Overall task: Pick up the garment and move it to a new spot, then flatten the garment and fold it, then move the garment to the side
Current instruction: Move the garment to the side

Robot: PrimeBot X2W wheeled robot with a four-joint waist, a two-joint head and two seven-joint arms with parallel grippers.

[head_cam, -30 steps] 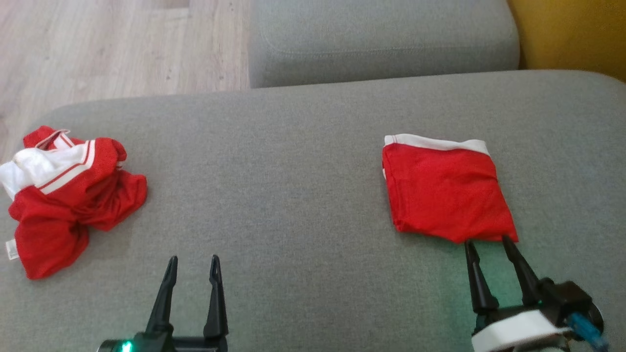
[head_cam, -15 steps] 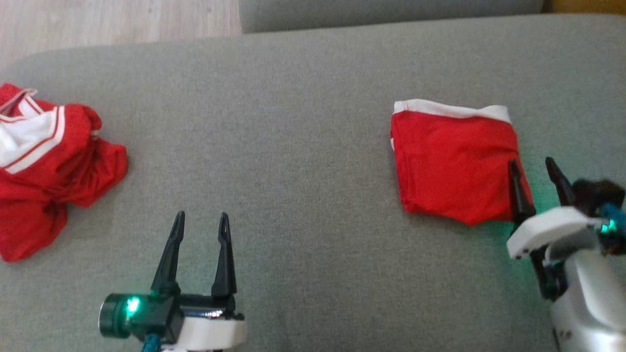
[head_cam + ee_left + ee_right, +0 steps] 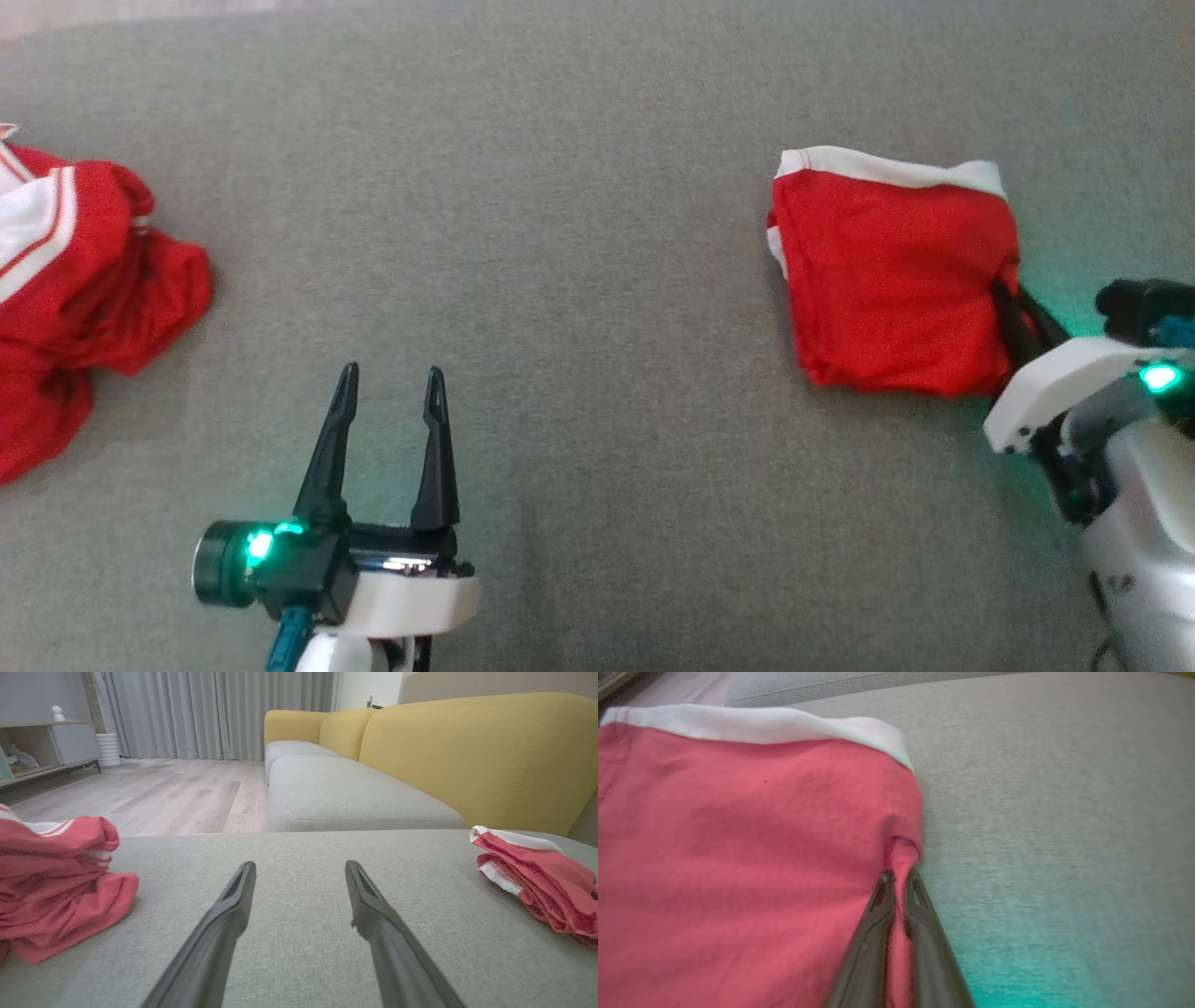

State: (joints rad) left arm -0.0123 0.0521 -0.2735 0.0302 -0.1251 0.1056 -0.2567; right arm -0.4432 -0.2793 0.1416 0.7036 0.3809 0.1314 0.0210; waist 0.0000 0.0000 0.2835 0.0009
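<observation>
The left tool has two long, tapering black fingers, each slotted near the tip, on a black block backed by a white collar; a round black cap with a green lamp sits at its nine o'clock and a teal cable leaves at six. The right tool matches, with a blue plug and silver-grey forearm.

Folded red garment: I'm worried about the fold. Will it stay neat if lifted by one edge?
Probably floppy: the folded red garment puckers where the right gripper pinches its edge. Its loose stacked layers may sag open. Thin cloth, so likely light.
</observation>
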